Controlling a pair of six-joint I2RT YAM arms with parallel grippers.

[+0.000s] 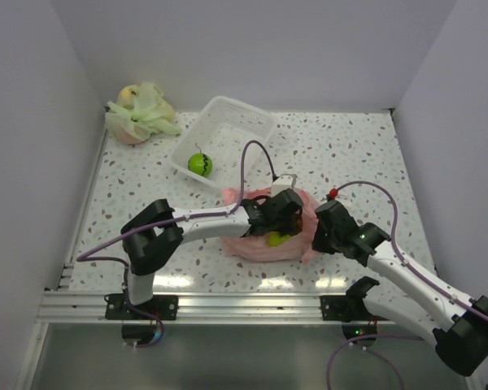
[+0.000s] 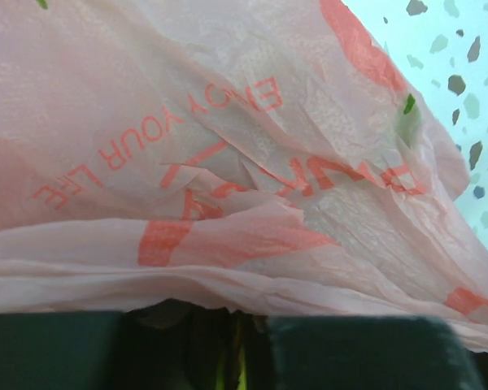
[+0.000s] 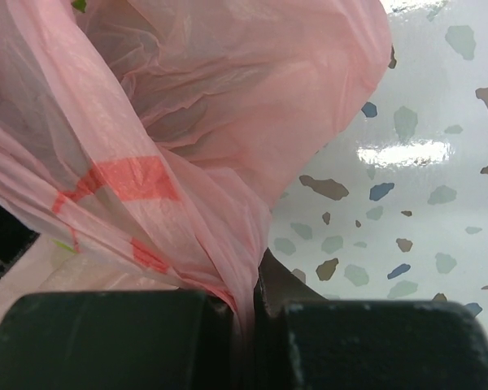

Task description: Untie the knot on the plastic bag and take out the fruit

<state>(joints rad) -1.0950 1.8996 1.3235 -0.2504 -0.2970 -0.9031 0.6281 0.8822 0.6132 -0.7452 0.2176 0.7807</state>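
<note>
The pink plastic bag (image 1: pixel 252 248) lies crumpled in the middle of the table, its mouth open; no knot shows. My left gripper (image 1: pixel 283 221) reaches into the bag from the left. Its jaws stand a little apart near a green fruit (image 1: pixel 276 239). In the left wrist view the bag (image 2: pixel 228 162) drapes over the gripper (image 2: pixel 193 325), and a green sliver of the fruit (image 2: pixel 242 370) shows between the fingers. My right gripper (image 1: pixel 324 234) is shut on the bag's right edge; the film (image 3: pixel 187 122) is pinched in the gripper (image 3: pixel 244 313). Other fruit is hidden.
A white basket (image 1: pixel 244 114) stands at the back centre with one green fruit (image 1: pixel 199 165) in it. A knotted pale green bag (image 1: pixel 140 114) with fruit sits in the back left corner. White walls close in the left, back and right sides.
</note>
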